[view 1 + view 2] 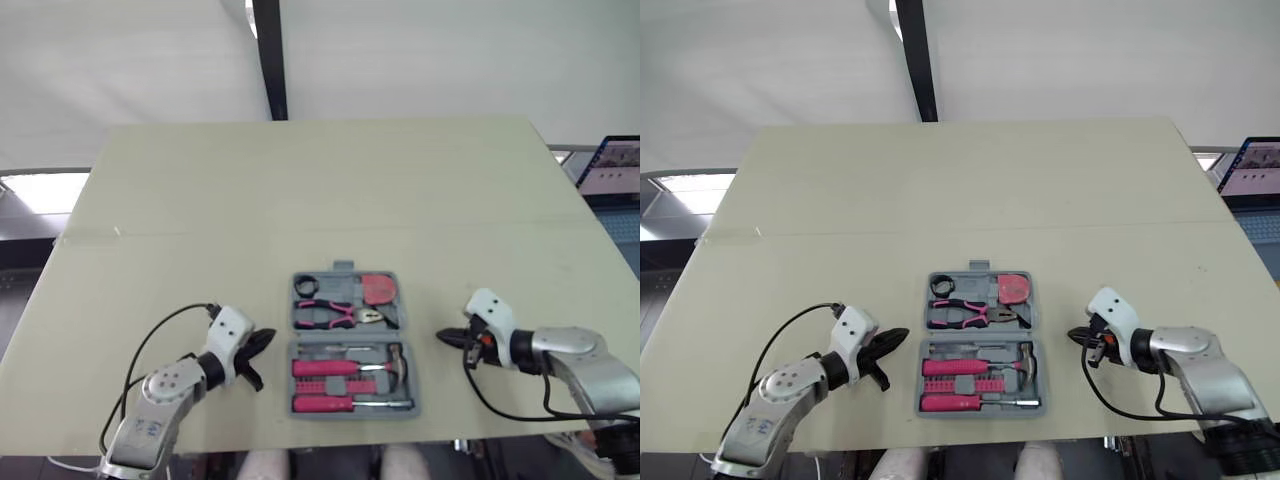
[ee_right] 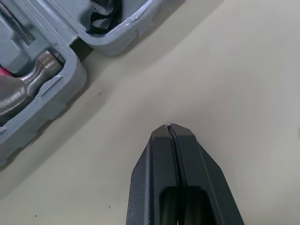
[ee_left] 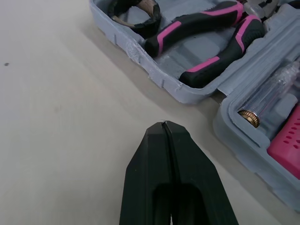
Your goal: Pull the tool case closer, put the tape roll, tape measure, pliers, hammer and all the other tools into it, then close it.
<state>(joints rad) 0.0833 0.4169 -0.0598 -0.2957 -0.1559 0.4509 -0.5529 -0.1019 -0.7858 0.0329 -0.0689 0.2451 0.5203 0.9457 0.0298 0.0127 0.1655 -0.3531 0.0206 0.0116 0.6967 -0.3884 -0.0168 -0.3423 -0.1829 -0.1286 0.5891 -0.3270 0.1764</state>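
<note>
Bench [image 1: 300,190]: we see a pale top carrying one open tool case.
Tool case [image 1: 345,334]: it lies open and flat near the bench's 6 o'clock edge, with one grey half at 12 o'clock and the other at 6 o'clock.
Tape roll [image 3: 152,18]: we find this black ring in the far half, at the 10 o'clock corner.
Tape measure [image 1: 378,289]: it is pink and sits in the far half's 2 o'clock corner.
Pliers [image 1: 335,316]: they lie across the far half, handles towards 9 o'clock.
Hammer [image 1: 380,366]: it lies in the near half, head towards 3 o'clock.
Left hand [image 1: 266,340]: its fingers are pressed together on nothing. It sits at 9 o'clock of the case, just beside it and not touching.
Right hand [image 1: 441,337]: its fingers are likewise closed and empty. It sits at 3 o'clock of the case, apart from it.
</note>
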